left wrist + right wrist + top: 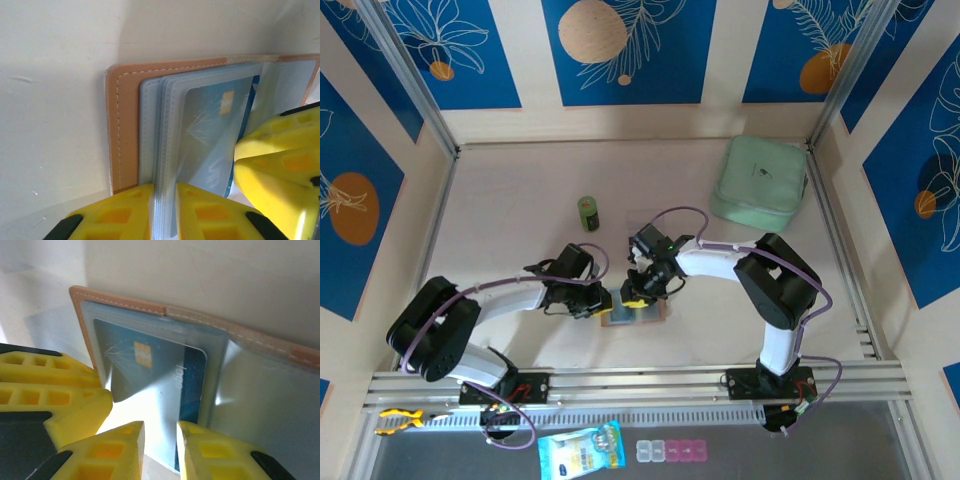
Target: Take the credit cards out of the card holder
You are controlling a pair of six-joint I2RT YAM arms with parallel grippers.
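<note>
Top view: the holder [645,318] lies open on the table [500,230] directly beneath both grippers, which meet over it tip to tip. The left gripper [604,303] is at its left edge and the right gripper [638,297] is over its middle. Beyond the tips stands a small dark green can [588,213]. Well past the right gripper lies a mint case [760,180]. On the near side of the arm bases lie a blue packet [580,450] and a row of small boxes [670,452]. Left wrist view: the left gripper's fingers [120,215] stand a small gap apart, on either side of the near edge of the holder's stacked clear sleeves [160,150]. A blue card [215,135] sits in a sleeve just right of the gap, and the tan cover [122,130] lies flat to the left. The right gripper's finger [280,170] crowds in from the right, over the card's edge. Right wrist view: the right gripper's fingers [120,455] stand a narrow gap apart at a sleeve's near edge. The card [150,365], chip up, lies just ahead, and its near corner reaches into the gap. Whether the fingers press on it cannot be told. The left gripper's fingers [50,390] lie at the left, against the sleeve.
</note>
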